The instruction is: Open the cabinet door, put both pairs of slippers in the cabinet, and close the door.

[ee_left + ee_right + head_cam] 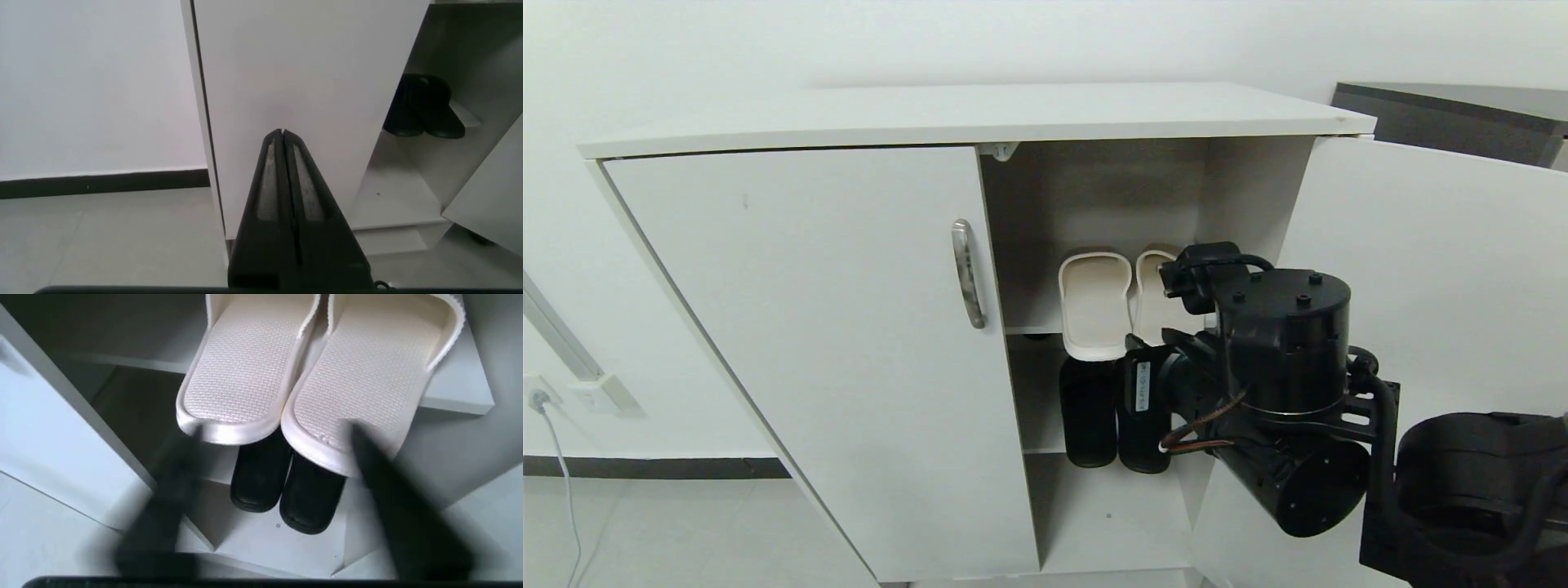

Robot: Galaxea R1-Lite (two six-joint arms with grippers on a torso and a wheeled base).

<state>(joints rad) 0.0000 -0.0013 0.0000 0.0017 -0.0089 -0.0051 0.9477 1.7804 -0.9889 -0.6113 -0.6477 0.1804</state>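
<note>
**Right gripper** point(268, 445): fingers point(392, 506) are spread wide; nothing is held btwn them. They are aimed into the cabinet point(972, 114) opening, at the front edge of the upper shelf.

**Task items:** white slippers point(245, 384) are set side by side on the upper shelf, near ends overhanging its edge. Black slippers point(286, 486) are set directly below on the mid shelf. The long axes of both pairs run front to back.

**Left gripper** point(282, 143): fingers point(265, 188) are pressed flat together w/ nothing held. It is held low, facing the closed left door point(800, 327).

**Status (judged):** both pairs are stowed and only the door closing is outstanding.

**Key relation:** the open right door point(1421, 269) is swung out toward the robot and lies to the robot's right of the right arm point(1282, 351). That arm is the nearer one, as the left is placed before the closed left door. The right arm is judged to sit in the door's swing path, so clearance is needed first.

**Views compared:**
- Finger spread and slipper overhang are given by the right wrist view.
- Door pos. and handle point(965, 273) are given by the head view.
- A side-on look at the black pair is given by the left wrist view.
</note>
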